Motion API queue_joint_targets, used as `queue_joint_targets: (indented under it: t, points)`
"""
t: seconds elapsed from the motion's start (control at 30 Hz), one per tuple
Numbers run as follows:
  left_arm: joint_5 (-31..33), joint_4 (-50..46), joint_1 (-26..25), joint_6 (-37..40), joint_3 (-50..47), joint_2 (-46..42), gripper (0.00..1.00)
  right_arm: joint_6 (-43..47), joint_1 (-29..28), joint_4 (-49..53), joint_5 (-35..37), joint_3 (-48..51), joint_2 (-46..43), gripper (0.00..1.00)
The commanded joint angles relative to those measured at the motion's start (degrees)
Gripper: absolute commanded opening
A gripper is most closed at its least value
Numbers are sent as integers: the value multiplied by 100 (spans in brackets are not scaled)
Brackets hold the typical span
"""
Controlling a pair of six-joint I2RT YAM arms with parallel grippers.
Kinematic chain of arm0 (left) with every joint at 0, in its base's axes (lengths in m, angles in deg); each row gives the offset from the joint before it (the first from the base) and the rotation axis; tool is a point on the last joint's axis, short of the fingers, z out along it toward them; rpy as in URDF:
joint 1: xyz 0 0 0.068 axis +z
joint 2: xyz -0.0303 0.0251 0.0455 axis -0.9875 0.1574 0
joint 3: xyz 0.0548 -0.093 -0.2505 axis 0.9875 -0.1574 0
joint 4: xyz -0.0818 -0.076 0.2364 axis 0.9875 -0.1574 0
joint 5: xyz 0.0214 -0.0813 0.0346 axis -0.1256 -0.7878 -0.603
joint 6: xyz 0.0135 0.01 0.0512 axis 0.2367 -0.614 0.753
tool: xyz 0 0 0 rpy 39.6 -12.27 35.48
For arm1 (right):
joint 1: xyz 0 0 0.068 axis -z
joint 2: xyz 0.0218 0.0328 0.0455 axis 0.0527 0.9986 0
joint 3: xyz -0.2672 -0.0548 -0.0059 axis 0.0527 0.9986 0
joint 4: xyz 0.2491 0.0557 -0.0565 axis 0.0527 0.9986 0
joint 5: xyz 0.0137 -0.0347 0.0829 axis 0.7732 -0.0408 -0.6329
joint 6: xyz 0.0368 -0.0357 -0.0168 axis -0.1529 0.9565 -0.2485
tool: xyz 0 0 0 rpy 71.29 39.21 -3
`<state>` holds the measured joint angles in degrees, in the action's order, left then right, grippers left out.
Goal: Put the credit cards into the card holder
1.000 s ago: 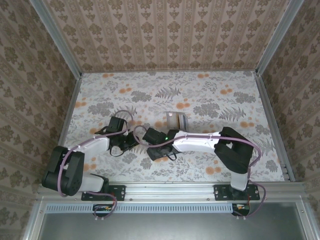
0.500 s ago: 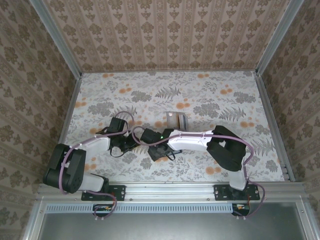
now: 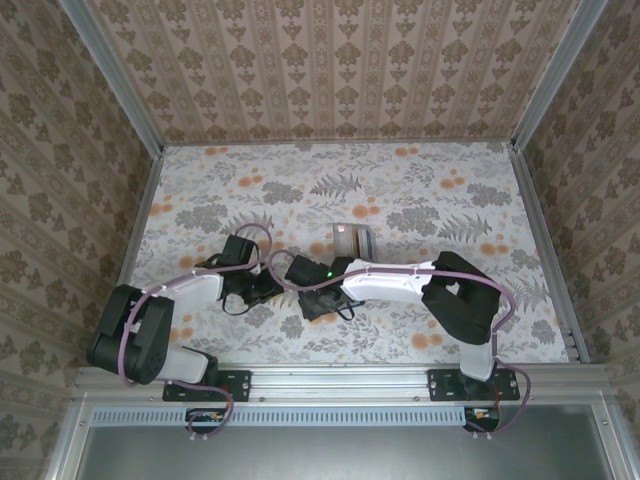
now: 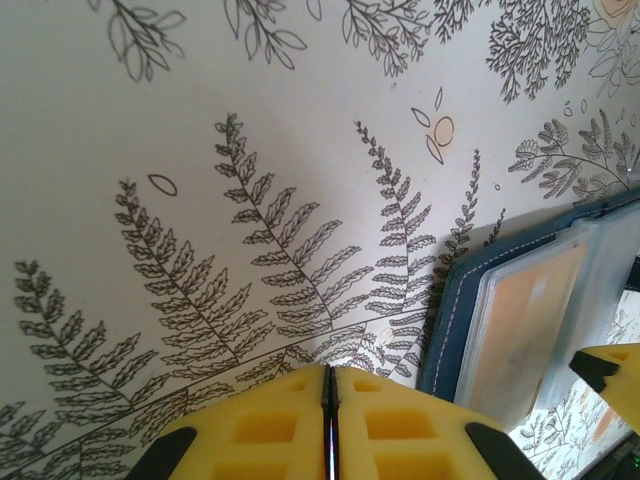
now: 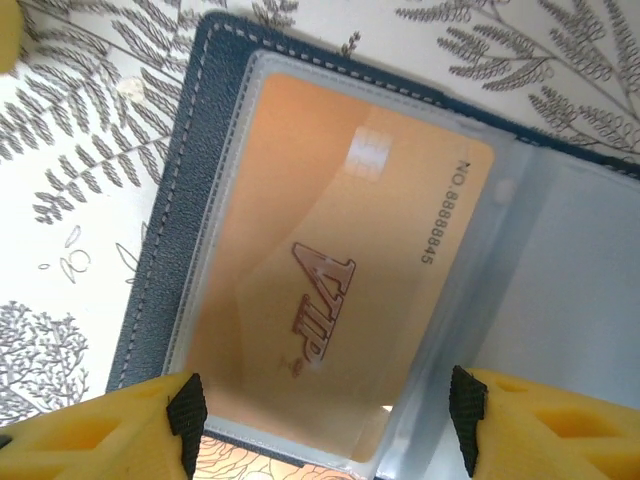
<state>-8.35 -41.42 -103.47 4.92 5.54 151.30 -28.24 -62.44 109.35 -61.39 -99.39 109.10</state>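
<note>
The navy card holder lies open on the floral table, with an orange-tan credit card marked VIP inside its clear sleeve. My right gripper hovers over the card's near end, open, its yellow fingers spread on either side and holding nothing. My left gripper is shut with nothing between its fingers, just left of the card holder, where the orange card shows through the sleeve. In the top view only the right gripper is over the holder, which is hidden beneath it.
A clear, silvery slotted rack stands on the table just behind the two wrists. Metal rails and patterned walls close the table in on three sides. Bare floral tabletop stretches beyond the rack.
The right arm's elbow has shifted a little and its wrist has edged slightly left over the holder. The left arm has barely moved. Both grippers' states are unchanged.
</note>
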Motion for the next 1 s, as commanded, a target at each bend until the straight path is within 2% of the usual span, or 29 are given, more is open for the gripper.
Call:
queue_joint_targets:
  t: [0.0,0.2,0.4,0.6,0.77,0.9,0.97]
  points:
    - [81,-112,-33,112,158,56,11,-53,14,-176,-92,-40,-82,70]
    - [49,-100,-32,162,163,127,11,-37,9,29,24,-225,124,73]
    - [54,-20,-172,295,286,164,12,47,204,-281,371,383,-940,71]
    - [354,-179,-469,498,512,69,16,-60,896,-622,343,1389,-1966,68]
    - [671,-294,-564,567,588,-142,19,-181,1651,-625,-241,1640,-2198,65]
    - [849,-495,-585,640,662,-207,20,-400,1499,-842,-1054,1803,-2180,55]
    - [812,-325,-595,551,586,-168,20,-513,1366,-1073,-1398,1930,-2104,54]
